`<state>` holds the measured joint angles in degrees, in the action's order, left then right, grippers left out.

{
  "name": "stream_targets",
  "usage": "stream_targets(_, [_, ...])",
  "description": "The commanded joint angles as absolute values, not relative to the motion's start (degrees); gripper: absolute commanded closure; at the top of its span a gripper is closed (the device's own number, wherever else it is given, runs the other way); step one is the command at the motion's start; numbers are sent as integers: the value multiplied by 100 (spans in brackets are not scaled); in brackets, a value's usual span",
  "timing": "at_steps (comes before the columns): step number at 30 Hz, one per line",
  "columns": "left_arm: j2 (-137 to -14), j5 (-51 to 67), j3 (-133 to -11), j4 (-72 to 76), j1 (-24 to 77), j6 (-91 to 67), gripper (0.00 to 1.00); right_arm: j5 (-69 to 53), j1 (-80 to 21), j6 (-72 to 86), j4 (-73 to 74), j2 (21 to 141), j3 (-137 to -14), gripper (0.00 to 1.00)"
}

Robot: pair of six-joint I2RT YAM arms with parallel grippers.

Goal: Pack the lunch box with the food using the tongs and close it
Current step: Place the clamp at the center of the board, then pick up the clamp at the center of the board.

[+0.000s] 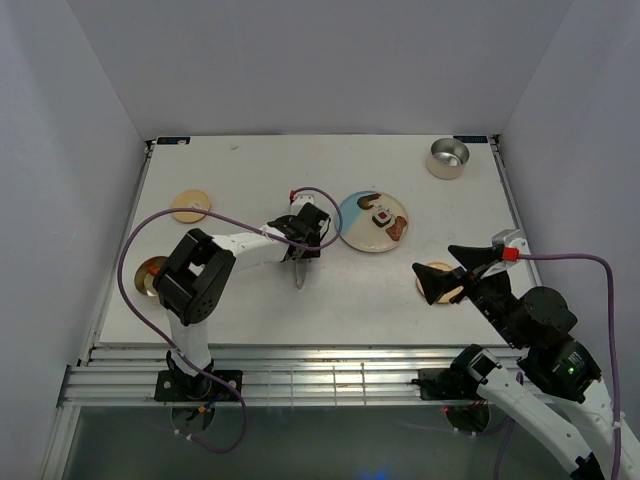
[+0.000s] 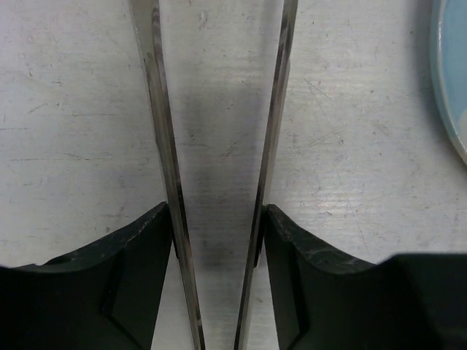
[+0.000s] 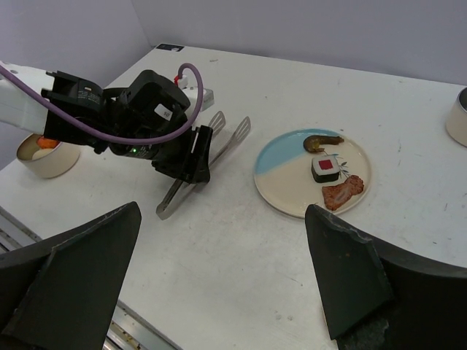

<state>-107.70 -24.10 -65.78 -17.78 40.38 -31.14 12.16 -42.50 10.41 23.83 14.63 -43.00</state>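
Observation:
The silver tongs [image 1: 299, 275] lie low over the table left of the blue-and-cream plate [image 1: 352, 232], joined end toward me. My left gripper [image 2: 217, 211] is around the tongs. Its fingers [image 2: 149, 240] press the outer sides of the two arms [image 2: 157, 109]. On the plate sit the food pieces: a sushi roll [image 3: 325, 168], an orange-red piece [image 3: 343, 194] and a brown piece [image 3: 322, 143]. A round cream lunch box [image 3: 44, 157] at the left edge holds an orange piece. My right gripper [image 3: 222, 211] hangs open and empty near the front right.
A round wooden lid [image 1: 190, 206] lies at the back left. A metal cup [image 1: 447, 158] stands at the back right corner. Another round wooden piece [image 1: 440, 283] lies under my right gripper [image 1: 433, 258]. The plate's rim [image 2: 452, 87] shows right of the tongs.

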Motion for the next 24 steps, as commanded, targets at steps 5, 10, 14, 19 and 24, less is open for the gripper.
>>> stream_targets(5, [-10495, -2277, -6863, -1942, 4104, -3165, 4, 1388, -4271, 1160, 2039, 1669, -4280, 1])
stream_targets(10, [-9977, -1960, -7425, -2179, 4061, -2778, 2, 1669, -4271, 1712, 1934, 2503, -4438, 0])
stream_targets(14, [-9678, -1549, -8199, -2794, 3299, -2540, 2, 1740, -4271, 2283, 1696, 3905, -4736, 0])
stream_targets(19, [-8572, -746, -7429, -2306, 2057, -2839, 2, 1942, -4412, 2715, 1372, 5727, -5395, 9])
stream_targets(24, [-7097, -885, -6400, -2012, 1855, -3339, 2, 2399, -4886, 2952, 1222, 7618, -6265, 10])
